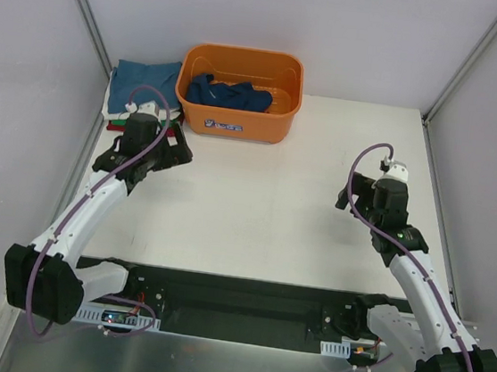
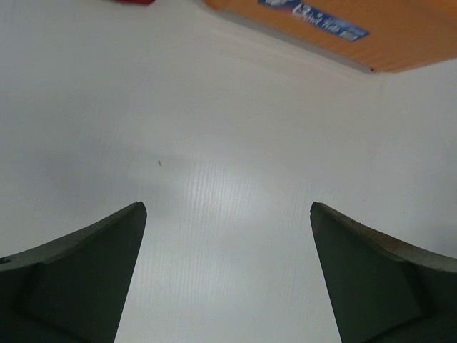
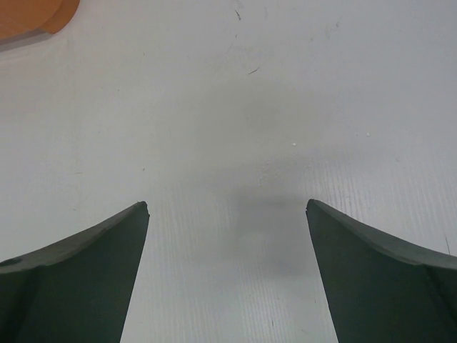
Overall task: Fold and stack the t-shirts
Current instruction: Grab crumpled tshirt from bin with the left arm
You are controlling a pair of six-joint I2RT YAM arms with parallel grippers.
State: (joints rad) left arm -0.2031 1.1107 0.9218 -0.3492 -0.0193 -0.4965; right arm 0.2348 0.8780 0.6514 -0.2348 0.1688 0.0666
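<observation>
A dark navy-blue t-shirt (image 1: 230, 93) lies crumpled inside the orange basket (image 1: 235, 123) at the back. A stack of folded t-shirts sits left of the basket, a teal-blue one (image 1: 144, 75) on top, with white, green and red edges under it; a sliver of the red one (image 2: 132, 2) shows in the left wrist view. My left gripper (image 1: 173, 153) is open and empty over bare table in front of the stack. My right gripper (image 1: 351, 200) is open and empty over bare table at the right. Both wrist views show wide-apart fingers (image 2: 78, 275) (image 3: 78, 275) with only table between them.
The orange basket's front wall with a blue label (image 2: 314, 20) shows in the left wrist view, and its corner (image 3: 28, 14) in the right wrist view. Grey walls with metal posts (image 1: 85, 6) enclose the white table (image 1: 273, 207) on three sides.
</observation>
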